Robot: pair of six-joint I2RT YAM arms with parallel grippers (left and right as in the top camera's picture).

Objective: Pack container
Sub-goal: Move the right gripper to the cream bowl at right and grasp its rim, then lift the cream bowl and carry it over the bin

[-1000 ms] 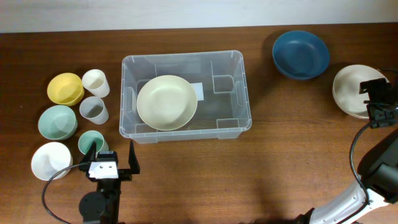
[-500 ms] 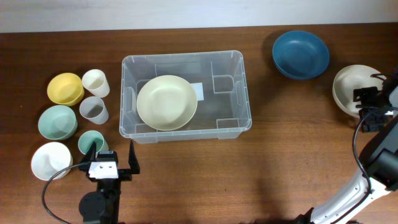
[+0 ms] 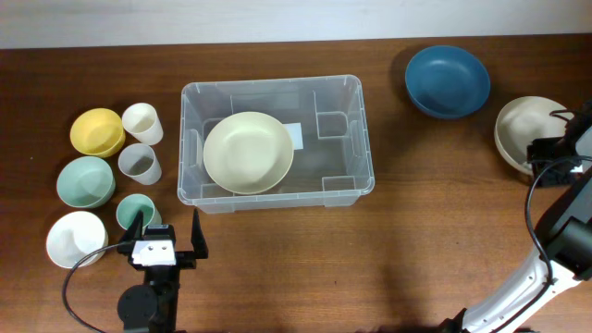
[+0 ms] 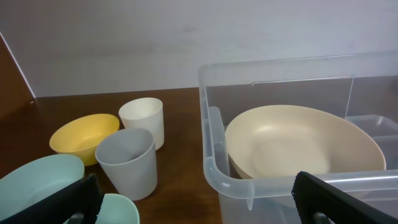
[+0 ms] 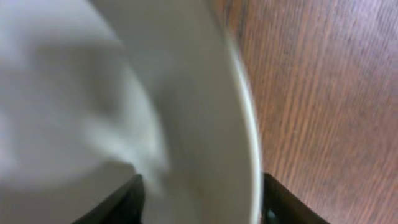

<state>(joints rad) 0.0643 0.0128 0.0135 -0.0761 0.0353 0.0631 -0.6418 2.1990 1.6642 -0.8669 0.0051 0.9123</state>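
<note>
**Container mid-bench with 1 bowl inside, left tool open, right tool closing**

Bench (image 3: 435, 231) of dark wood carries everything. The container (image 3: 277, 86), a clear rectangular bin, sits at the middle, slightly left of centre. A cream bowl (image 3: 248, 153) lies upright in its left half; the left wrist view shows this bowl (image 4: 298, 140) just behind the bin's near wall (image 4: 214, 162).

Far right of the bin, well apart from it, is a blue bowl (image 3: 448, 81). An off-white bowl (image 3: 520, 129) sits at the right edge. The right tool (image 3: 541, 153) is at that bowl's near-right rim. In its wrist view the bowl (image 5: 74, 93) fills the left part of the frame, and the tool (image 5: 202, 196) has its jaws apart with the rim between them, not pinched.

3 smaller bowls line the left edge: yellow bowl (image 3: 96, 130) far, mint bowl (image 3: 85, 180) in the middle, white bowl (image 3: 76, 239) near. Just right of them stand 3 cups: white cup (image 3: 142, 123), grey cup (image 3: 140, 164) and teal cup (image 3: 134, 211).

The left tool (image 3: 167, 231) is near the teal cup, jaws wide and holding nothing. A white label (image 3: 295, 136) shows on the bin's base, beside the cream bowl.
</note>
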